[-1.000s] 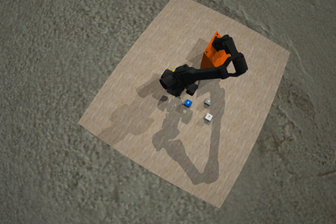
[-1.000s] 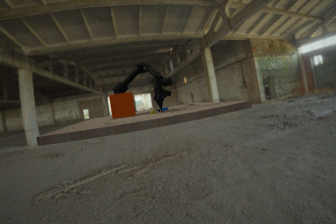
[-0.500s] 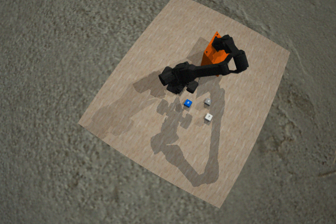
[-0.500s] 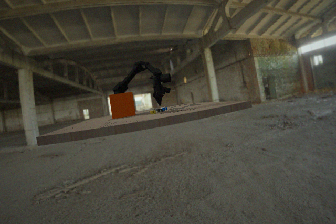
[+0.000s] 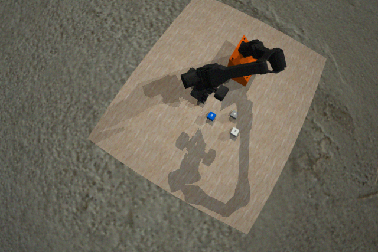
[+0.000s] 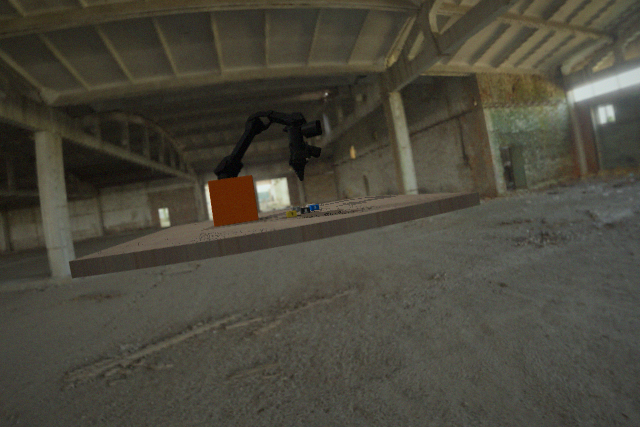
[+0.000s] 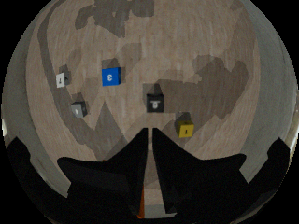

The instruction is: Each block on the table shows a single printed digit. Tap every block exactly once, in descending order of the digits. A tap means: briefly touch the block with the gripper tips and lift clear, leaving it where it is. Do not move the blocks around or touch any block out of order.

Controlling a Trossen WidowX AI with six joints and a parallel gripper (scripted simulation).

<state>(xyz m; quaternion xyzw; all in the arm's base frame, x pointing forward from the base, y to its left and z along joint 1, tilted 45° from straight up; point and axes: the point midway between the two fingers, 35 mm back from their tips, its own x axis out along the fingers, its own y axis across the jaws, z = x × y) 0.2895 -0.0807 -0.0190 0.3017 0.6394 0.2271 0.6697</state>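
Five blocks on the table (image 5: pixel 146 97), all below the raised gripper (image 7: pixel 149 144), none touching it. In the wrist view: nearest block (image 7: pixel 155 103) just ahead of the fingertips; another (image 7: pixel 185 130) close to the right; a third (image 7: pixel 110 77) further ahead to the left; two more (image 7: pixel 78 110) (image 7: pixel 62 80) well off to the left, one beyond the other. Mounting box (image 5: pixel 241 61) behind.

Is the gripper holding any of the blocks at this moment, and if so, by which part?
Nothing is held. The gripper is shut on empty air, raised above the table, apart from every block.
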